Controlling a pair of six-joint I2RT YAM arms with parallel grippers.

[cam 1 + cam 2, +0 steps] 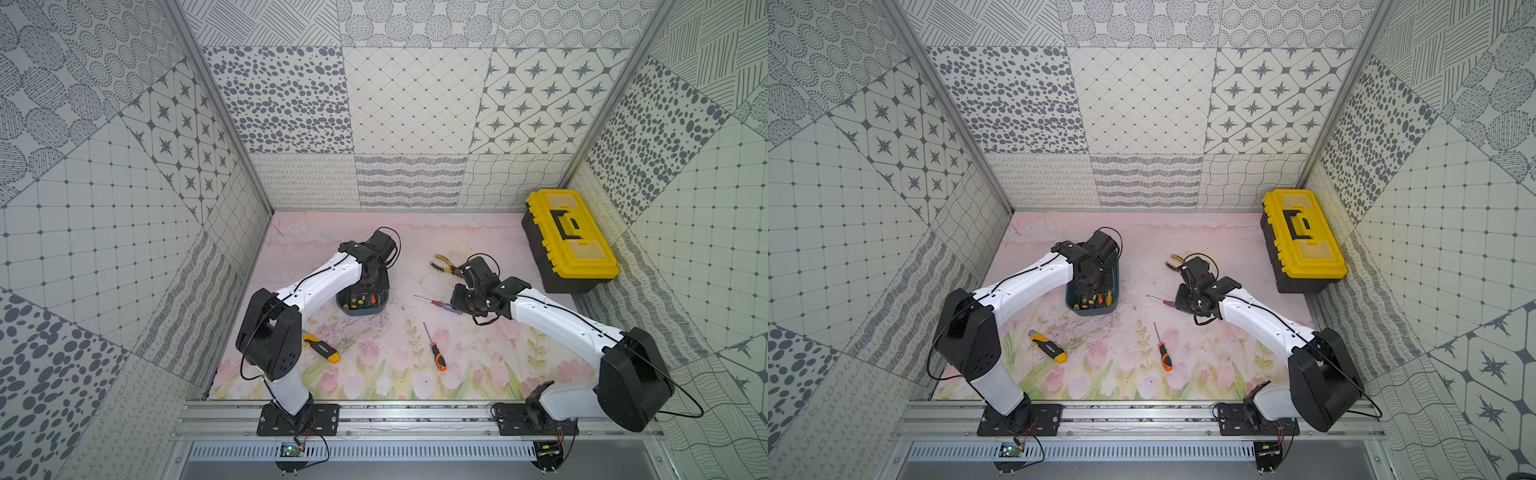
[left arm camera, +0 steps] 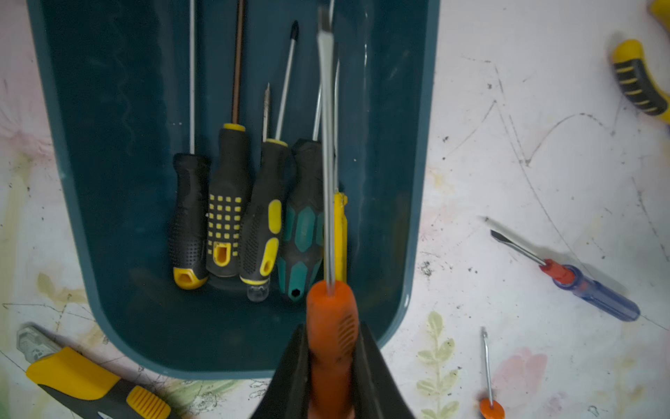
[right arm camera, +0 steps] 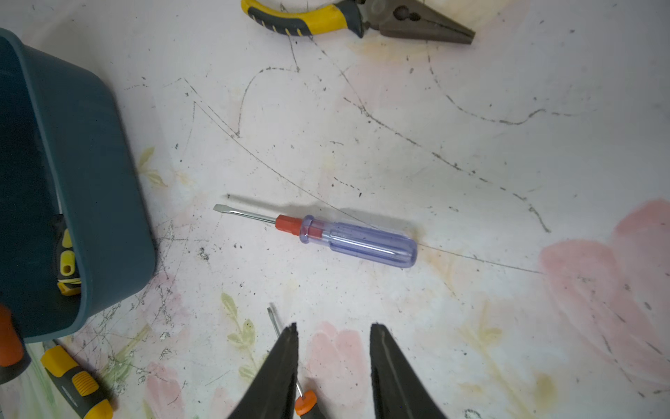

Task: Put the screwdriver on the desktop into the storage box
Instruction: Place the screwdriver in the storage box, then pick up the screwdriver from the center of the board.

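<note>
We find the orange-handled screwdriver clamped in the left gripper, poised over the storage box; we advise lowering it lengthwise before release. The right gripper hangs open, empty, near the blue-handled screwdriver lying on the desktop.

**Soft, even light; blur close to the wrist lenses**

Both top views are lit brightly and evenly from above, and the worktop is washed pale toward the rear wall. Only short, soft shadows are cast beneath the arms. In the left wrist view the orange-handled screwdriver is blurred close to the lens, and the storage box interior is rendered dim. In the right wrist view a faint shadow is thrown beside the blue-handled screwdriver.
</note>
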